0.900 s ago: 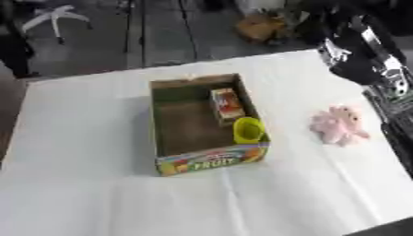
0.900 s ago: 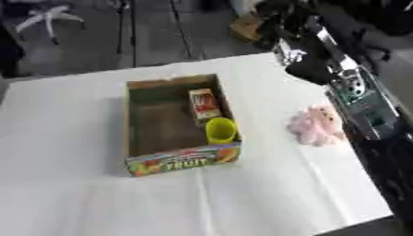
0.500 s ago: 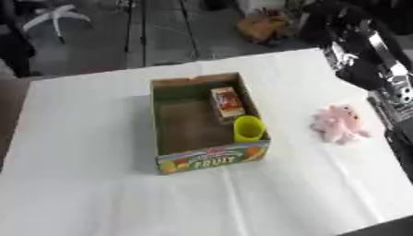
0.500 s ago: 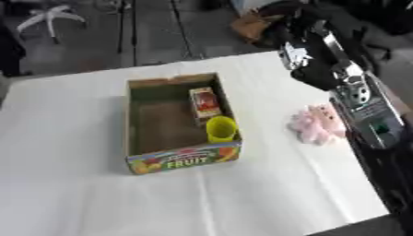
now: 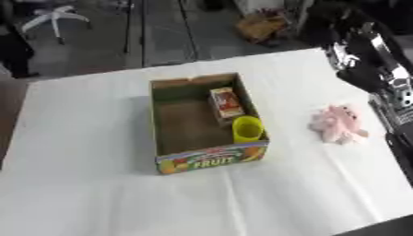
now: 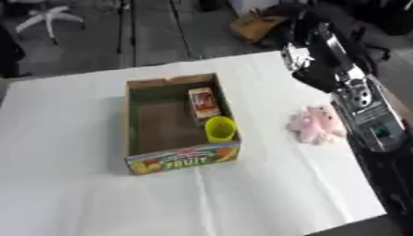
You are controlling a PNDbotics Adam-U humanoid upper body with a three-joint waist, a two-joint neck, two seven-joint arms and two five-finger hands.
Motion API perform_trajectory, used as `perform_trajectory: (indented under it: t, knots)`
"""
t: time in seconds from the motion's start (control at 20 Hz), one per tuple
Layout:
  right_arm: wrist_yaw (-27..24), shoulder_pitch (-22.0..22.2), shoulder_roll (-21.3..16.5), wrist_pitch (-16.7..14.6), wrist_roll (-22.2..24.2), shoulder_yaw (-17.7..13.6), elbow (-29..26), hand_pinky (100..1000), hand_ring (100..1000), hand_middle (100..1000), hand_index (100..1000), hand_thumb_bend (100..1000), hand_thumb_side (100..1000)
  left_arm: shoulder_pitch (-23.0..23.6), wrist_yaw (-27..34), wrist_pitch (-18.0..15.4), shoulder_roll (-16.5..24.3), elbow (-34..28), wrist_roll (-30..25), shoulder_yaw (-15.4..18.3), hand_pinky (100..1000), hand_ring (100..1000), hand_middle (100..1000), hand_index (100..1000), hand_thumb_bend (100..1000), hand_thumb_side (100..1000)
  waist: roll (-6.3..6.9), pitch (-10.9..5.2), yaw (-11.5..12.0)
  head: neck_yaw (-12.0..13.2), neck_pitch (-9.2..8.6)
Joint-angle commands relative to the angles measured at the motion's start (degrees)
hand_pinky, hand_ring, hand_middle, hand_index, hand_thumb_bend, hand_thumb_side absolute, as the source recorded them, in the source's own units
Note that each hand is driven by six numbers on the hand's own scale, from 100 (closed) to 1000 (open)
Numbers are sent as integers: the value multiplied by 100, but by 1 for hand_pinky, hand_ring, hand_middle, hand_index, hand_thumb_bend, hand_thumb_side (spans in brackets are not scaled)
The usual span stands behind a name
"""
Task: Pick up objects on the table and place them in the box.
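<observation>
Done: you are keeping the yellow cup [image 5: 247,128] and small carton [image 5: 226,103] in the box [image 5: 211,158].
Left: the pink plush toy [image 5: 339,123] is lying on the counter [image 5: 97,193], right of the box.
Right hand [image 6: 310,60]: your arm is hanging above the toy; whether its fingers are open, you cannot tell.

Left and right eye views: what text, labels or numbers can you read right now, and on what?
"FRUIT": on the printed front wall of the cardboard box.
The small carton lying inside the box has print on its face, too blurred to read.
The yellow cup and the pink plush toy show no text.
Right arm: markings too blurred to read.
</observation>
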Motion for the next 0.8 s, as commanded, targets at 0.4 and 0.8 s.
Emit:
perform_trajectory:
  t: [0.4, 0.8]
  knots:
    - [103, -25, -91, 22, -77, -126, -42, 716, 659, 814, 852, 100, 483, -37, -39, 13, 117, -111, -10, 82, 742, 748, 736, 851, 561, 937, -8, -83, -11, 13, 90]
    - [335, 13, -173, 106, -2, -213, 79, 747, 691, 845, 880, 116, 501, -22, -62, 31, 146, -101, -17, 102, 743, 748, 734, 850, 562, 933, -24, -82, -32, 0, 90]
